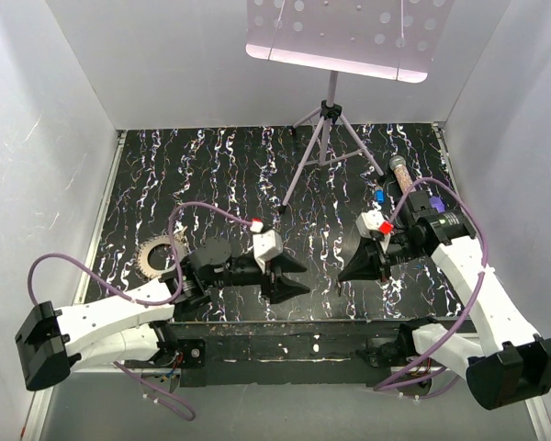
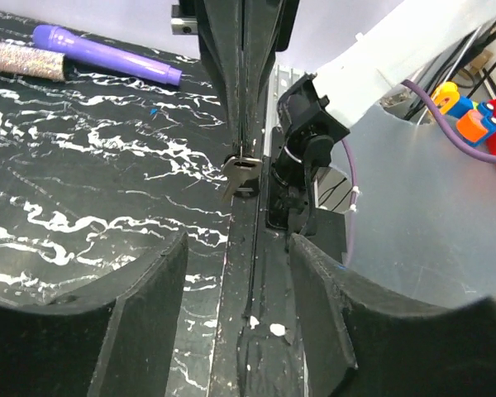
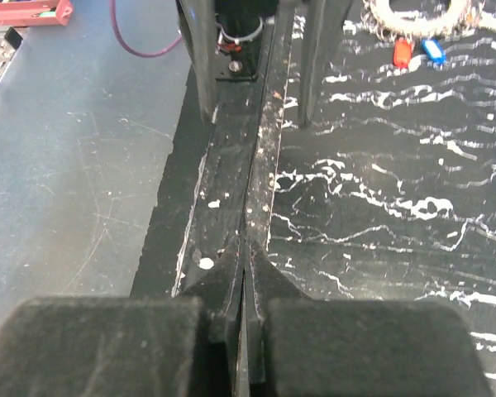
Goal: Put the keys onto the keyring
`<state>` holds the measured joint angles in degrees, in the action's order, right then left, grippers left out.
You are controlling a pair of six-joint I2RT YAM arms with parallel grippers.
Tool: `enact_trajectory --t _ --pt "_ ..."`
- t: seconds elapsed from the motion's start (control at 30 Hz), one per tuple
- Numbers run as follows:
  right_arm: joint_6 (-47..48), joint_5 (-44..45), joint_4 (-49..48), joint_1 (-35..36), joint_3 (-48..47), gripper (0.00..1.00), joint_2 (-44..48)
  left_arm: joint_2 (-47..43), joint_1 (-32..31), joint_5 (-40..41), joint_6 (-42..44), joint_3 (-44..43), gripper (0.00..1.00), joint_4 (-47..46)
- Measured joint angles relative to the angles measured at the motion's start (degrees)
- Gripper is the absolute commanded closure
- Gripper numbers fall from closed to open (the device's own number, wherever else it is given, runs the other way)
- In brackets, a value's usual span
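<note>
- Left pincer (image 1: 289,280) and right pincer (image 1: 356,266), top view: tips face each other, near, above the front edge of the black white-veined table (image 1: 220,175). The shaggy beige keyring (image 1: 156,255) lies well apart, on the table's left side.
- Left wrist view: left jaws stand apart, gripping nothing. Right jaws are pressed together on a plain silver metal key (image 2: 240,178), part of it protruding. A clean handover probably needs the left jaws centred on that exposed part before they close.
- Right wrist view: red-headed key (image 3: 403,52) and blue-headed key (image 3: 432,51) lie just beside the keyring.
</note>
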<state>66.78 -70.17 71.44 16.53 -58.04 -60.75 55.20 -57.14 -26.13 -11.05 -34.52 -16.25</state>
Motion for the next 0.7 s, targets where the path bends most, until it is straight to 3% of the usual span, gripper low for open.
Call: enact_trajectory --t 0.1,0.43,0.7 --pt "3.8 -2.7 2.7 0.0 -0.3 0.99 1.7 1.4 -5.0 3.3 3.3 0.0 0.52 -2.4" --pt "17.7 -7.7 4.8 0.0 -2.6 0.99 1.6 5.4 -12.4 11.7 9.5 0.3 0.59 -12.4" --pt "21.2 -9.6 5.0 0.0 -3.4 0.99 0.2 6.2 -14.3 17.5 12.4 0.4 0.65 -14.8"
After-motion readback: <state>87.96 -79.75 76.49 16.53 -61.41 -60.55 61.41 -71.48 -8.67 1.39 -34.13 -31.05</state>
